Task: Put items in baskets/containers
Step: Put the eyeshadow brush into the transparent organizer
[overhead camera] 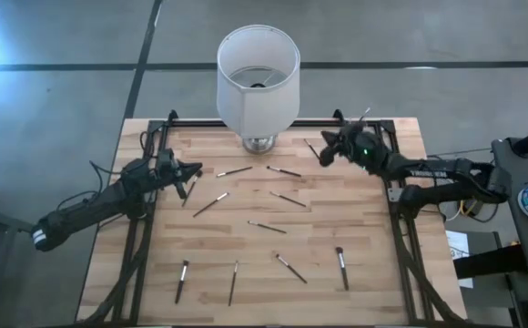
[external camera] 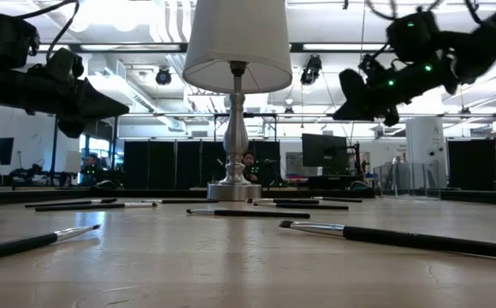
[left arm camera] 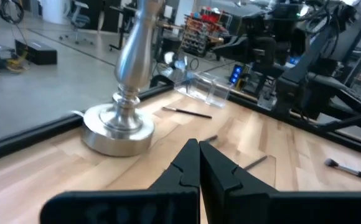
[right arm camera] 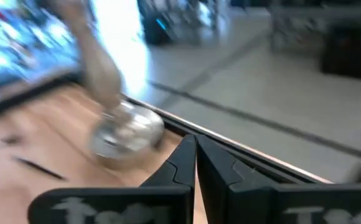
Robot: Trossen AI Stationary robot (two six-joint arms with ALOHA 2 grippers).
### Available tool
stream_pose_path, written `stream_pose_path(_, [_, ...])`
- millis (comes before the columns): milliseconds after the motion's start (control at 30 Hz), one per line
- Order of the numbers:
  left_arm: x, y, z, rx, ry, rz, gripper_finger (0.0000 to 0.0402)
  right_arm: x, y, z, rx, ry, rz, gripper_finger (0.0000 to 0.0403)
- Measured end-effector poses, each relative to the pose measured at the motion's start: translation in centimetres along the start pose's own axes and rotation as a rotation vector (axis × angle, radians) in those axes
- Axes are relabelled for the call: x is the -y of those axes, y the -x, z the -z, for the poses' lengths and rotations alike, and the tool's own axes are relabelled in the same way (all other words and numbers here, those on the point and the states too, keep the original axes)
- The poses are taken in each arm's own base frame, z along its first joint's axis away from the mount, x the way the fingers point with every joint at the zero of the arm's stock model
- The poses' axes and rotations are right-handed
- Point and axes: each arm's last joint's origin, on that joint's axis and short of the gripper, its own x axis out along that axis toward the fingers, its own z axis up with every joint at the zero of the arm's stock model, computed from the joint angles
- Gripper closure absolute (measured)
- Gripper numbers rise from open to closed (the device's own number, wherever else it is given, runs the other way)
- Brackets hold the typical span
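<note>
Several thin dark-handled makeup brushes lie flat on the wooden table, among them one [overhead camera: 235, 170] near the lamp, one [overhead camera: 267, 227] at mid-table and one [overhead camera: 342, 268] toward the near edge. A small clear container [left arm camera: 206, 89] stands at the table's far right, seen in the left wrist view. My left gripper [overhead camera: 198, 169] hangs shut above the table's left side. My right gripper [overhead camera: 323, 143] is shut and lifted over the far right, pointing toward the lamp base. Neither has anything between its fingers.
A lamp with a big white shade [overhead camera: 258, 77] stands on a metal base [overhead camera: 258, 143] at the far middle of the table. A black frame [overhead camera: 401, 228] runs along the table's edges. Brushes [external camera: 402, 238] lie across the near half.
</note>
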Motion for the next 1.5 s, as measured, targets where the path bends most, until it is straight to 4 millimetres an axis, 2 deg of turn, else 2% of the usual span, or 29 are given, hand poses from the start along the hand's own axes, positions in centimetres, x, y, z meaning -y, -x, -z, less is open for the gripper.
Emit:
stream_pose_path(100, [0.1,0.0,0.2,-0.029,0.023,0.046,0.0402,-0.9,0.9,1.8,0.097,-0.036,-0.093,0.0394])
stream_pose_path(200, [0.3,-0.1,0.3,-0.045,0.017,0.065,0.0402,-1.6,1.7,3.2,0.124,-0.067,-0.174,0.0394])
stream_pose_path(300, [0.6,-0.1,0.5,-0.059,-0.015,0.089,0.0402,-2.6,1.7,4.2,0.037,-0.064,-0.306,0.0394])
stream_pose_path(400, [1.0,-0.2,0.5,-0.057,-0.038,0.115,0.0402,-4.6,1.5,4.5,-0.059,-0.043,-0.361,0.0394])
stream_pose_path(567, [1.7,-0.1,0.6,-0.057,-0.036,0.165,0.0402,-8.7,1.7,4.7,-0.23,0.111,-0.346,0.0394])
stream_pose_path(767, [2.5,-0.1,0.6,-0.037,-0.04,0.154,0.0402,-12.8,2.3,5.3,-0.35,0.143,-0.346,0.0394])
stream_pose_path(933, [2.9,-0.1,0.6,-0.035,-0.03,0.184,0.0402,-14.9,-0.1,5.4,-0.508,0.178,-0.278,0.0388])
stream_pose_path(1100, [2.9,-0.1,0.7,-0.046,-0.022,0.184,0.0402,-16.0,-3.4,5.6,-0.651,0.174,-0.267,0.0355])
stream_pose_path(1333, [2.9,-0.2,0.8,-0.061,-0.008,0.18,0.0402,-16.4,-6.6,6.3,-0.777,0.237,-0.211,0.0301])
stream_pose_path(1500, [2.9,-0.3,0.8,-0.064,-0.014,0.179,0.0402,-16.7,-8.6,6.4,-0.856,0.264,-0.218,0.0285])
